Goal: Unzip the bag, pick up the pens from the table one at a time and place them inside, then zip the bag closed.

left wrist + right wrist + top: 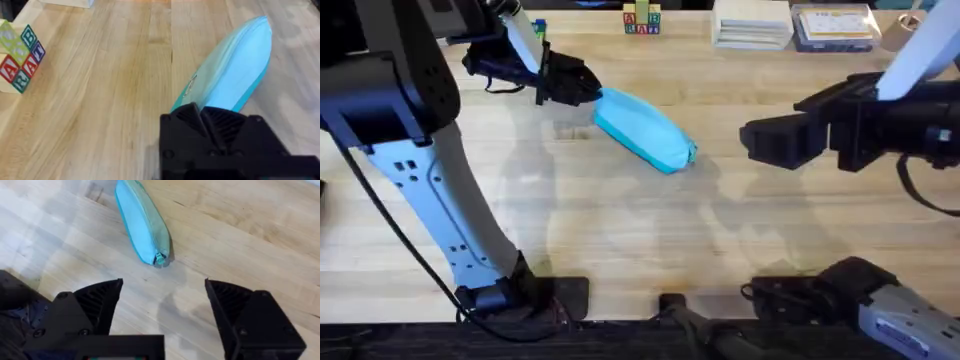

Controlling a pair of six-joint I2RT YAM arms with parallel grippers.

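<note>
I see the bag (642,130) lying on the table (620,230), a little left of the middle and toward the far side, slanting from upper left to lower right. It looks closed, with the zipper pull (160,258) at its end nearest the right arm. My left gripper (582,88) sits at the bag's far-left end; from the left wrist camera its black fingers (210,125) are pressed together just over the pouch's tip, so I read it as closed on nothing there. My right gripper (760,140) hovers off to the right of the bag, near but clear of it, with the fingers (100,300) spread wide and bare table between them. Beyond the bag, along the far edge, stands a small stack of letter blocks (642,19), with a pale box (752,22) and a clear lidded container (834,26) farther right.
</note>
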